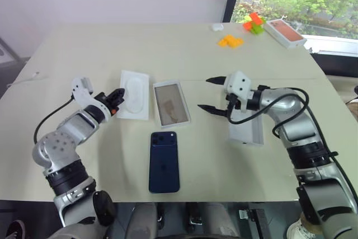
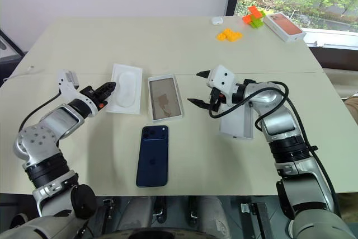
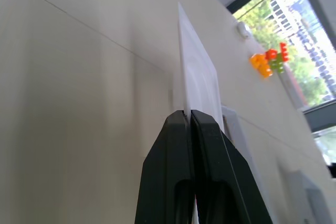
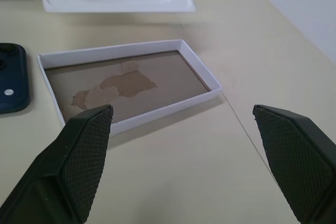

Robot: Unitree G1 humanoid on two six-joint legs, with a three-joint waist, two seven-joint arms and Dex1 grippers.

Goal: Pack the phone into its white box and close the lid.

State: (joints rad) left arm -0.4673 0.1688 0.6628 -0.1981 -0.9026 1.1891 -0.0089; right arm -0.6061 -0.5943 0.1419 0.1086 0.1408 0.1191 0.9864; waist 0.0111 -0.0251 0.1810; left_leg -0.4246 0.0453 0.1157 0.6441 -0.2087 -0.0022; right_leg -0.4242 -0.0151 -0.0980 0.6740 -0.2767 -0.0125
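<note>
The phone (image 1: 164, 162), dark navy with its back up, lies flat near the table's front edge. Just beyond it sits the white box (image 1: 171, 103), an empty tray with a brownish floor (image 4: 126, 85). My left gripper (image 1: 116, 98) is shut on the left edge of a thin white insert (image 1: 136, 94) with an oval recess; the left wrist view shows the fingers (image 3: 173, 150) clamped on it (image 3: 197, 72). My right gripper (image 1: 210, 94) hovers open and empty just right of the tray. The lid (image 1: 246, 128) lies on the table beneath my right forearm, partly hidden.
At the far right of the table (image 1: 84, 48) are orange and green blocks (image 1: 230, 41), a box with a reddish-orange top (image 1: 285, 32) and a small white object (image 1: 217, 26). A window runs behind that corner.
</note>
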